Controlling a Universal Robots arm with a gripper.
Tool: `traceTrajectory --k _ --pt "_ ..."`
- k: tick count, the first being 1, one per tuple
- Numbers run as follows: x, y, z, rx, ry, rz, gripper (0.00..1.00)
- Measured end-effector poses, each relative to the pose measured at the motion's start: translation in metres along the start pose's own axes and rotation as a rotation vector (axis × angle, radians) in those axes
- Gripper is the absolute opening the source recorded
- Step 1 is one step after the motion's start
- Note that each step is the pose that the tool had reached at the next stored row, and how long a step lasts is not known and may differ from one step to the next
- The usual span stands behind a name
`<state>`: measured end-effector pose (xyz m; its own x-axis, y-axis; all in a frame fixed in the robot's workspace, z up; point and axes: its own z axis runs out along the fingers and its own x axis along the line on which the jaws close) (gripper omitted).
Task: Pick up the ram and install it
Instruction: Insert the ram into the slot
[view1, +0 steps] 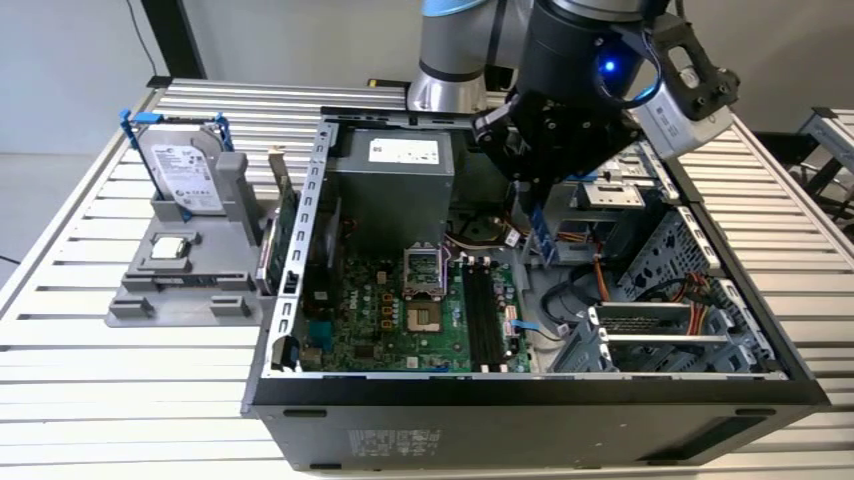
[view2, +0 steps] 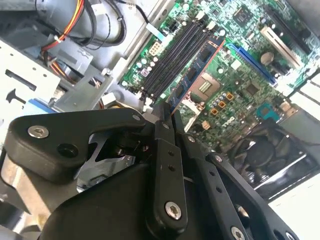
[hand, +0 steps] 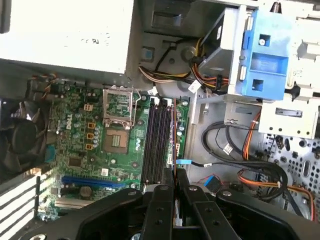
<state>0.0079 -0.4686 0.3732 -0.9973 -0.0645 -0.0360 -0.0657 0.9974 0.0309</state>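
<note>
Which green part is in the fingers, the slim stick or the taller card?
The ram, the slim stick pinched between the fingers over the motherboard; the taller green card stands outside the case.

We see the matt black gripper (view2: 170, 117), its fingers (view2: 167, 165) smooth like painted metal and set with bright steel screws. The slim ram stick (view2: 196, 74) looks like dull laminate board carrying dark matt chips. The green motherboard (hand: 95, 130) has a faint lacquered sheen. The open computer case (view1: 310, 200) is bare grey sheet metal. The blue drive bracket (hand: 267, 55) is smooth plastic, and the slatted table (view1: 80, 380) is pale ribbed metal.
</note>
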Motion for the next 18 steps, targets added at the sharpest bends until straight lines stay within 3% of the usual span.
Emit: traceTrajectory --k 5,9,13,18 --pt "-0.0001 0.0 0.0012 0.0007 -0.0002 0.019 0.0" --pt "-0.0007 -0.0002 0.0064 0.0002 0.0099 0.02 0.0" --pt "-0.0025 -0.0005 0.0106 -0.0005 0.0248 0.02 0.0" --pt "-0.0026 -0.0006 0.0113 -0.0005 0.0263 0.02 0.0"
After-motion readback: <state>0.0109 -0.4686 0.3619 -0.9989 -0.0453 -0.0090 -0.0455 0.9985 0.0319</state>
